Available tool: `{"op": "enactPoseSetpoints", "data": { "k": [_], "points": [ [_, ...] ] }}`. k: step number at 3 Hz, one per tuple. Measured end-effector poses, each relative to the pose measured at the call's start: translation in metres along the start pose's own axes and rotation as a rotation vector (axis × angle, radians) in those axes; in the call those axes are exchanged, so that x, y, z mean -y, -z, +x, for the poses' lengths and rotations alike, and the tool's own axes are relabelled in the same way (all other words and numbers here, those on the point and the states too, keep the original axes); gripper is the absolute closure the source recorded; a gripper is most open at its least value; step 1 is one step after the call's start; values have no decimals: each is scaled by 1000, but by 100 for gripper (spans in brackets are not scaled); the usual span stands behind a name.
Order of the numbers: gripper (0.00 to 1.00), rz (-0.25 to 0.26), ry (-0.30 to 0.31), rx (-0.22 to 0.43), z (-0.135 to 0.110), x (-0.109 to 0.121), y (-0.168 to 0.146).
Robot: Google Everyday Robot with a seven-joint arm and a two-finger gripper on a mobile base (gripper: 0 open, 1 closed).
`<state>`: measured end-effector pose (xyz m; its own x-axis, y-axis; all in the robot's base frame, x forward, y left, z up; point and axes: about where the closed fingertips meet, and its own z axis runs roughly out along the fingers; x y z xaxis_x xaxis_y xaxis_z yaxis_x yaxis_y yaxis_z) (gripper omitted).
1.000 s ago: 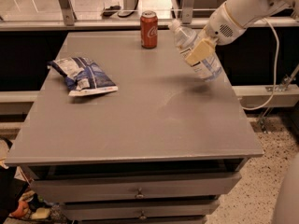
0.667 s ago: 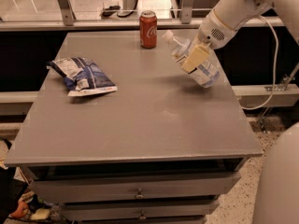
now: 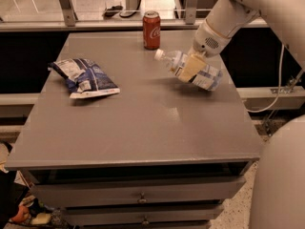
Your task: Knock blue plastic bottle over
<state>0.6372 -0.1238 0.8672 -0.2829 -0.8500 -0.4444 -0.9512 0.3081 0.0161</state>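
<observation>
The blue plastic bottle [image 3: 204, 75] is clear and bluish with a white cap and white label. It leans steeply over the right side of the grey table [image 3: 143, 123], its cap pointing left toward the red can and its base at the right. I cannot tell whether it rests on the table. My gripper [image 3: 190, 67] comes down from the upper right on the white arm and is pressed against the middle of the bottle, covering part of its label.
A red soda can [image 3: 151, 29] stands upright at the table's back edge, just left of the bottle's cap. A blue-and-white chip bag [image 3: 84, 77] lies at the left. The table's right edge is close to the bottle's base. A railing runs behind the table.
The bottle has tipped further over to the left, from a slight lean to nearly lying. My gripper has moved left and down with it.
</observation>
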Motion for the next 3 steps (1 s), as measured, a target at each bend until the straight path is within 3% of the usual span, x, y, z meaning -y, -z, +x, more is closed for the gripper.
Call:
{"op": "enactPoseSetpoints", "data": {
  "k": [2,3],
  "points": [
    [98,-34,14,59,-12,-7,-29],
    [75,-34,14,59,-12,-7,-29]
  ]
}}
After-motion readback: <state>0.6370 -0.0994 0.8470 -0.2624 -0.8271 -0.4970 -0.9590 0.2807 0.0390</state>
